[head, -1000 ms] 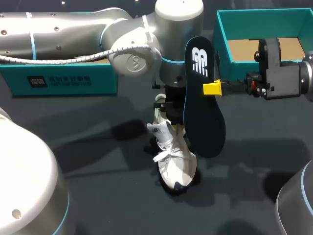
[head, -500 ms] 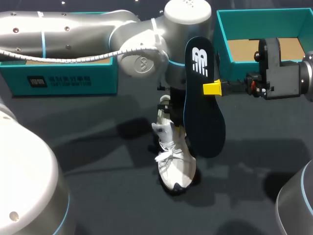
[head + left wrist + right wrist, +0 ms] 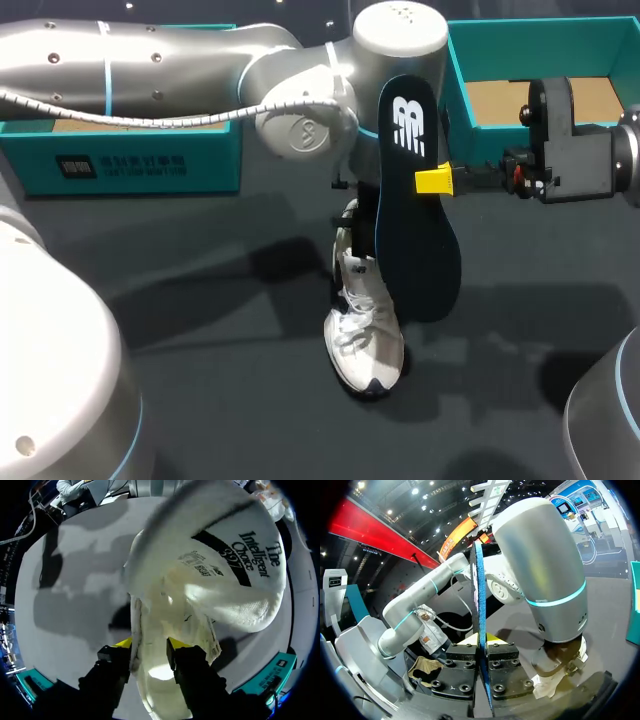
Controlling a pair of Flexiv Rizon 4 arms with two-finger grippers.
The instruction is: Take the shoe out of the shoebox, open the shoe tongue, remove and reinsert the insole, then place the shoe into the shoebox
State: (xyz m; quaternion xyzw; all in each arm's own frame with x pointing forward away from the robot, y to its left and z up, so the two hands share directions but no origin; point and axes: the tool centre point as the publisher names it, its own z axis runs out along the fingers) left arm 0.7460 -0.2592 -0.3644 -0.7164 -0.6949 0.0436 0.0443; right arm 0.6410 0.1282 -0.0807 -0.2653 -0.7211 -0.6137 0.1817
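One dark tabletop (image 3: 200, 330) — shoe (image 3: 365, 340), insole (image 3: 415, 220)

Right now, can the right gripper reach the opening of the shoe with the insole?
Probably not yet. The left gripper is shut on the shoe at its opening, with that arm's wrist right above. The right gripper holds the insole upright beside the shoe, not over it.

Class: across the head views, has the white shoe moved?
Yes. The shoe, held by the left gripper, swung its heel end toward the unmoved insole; its toe stayed put.
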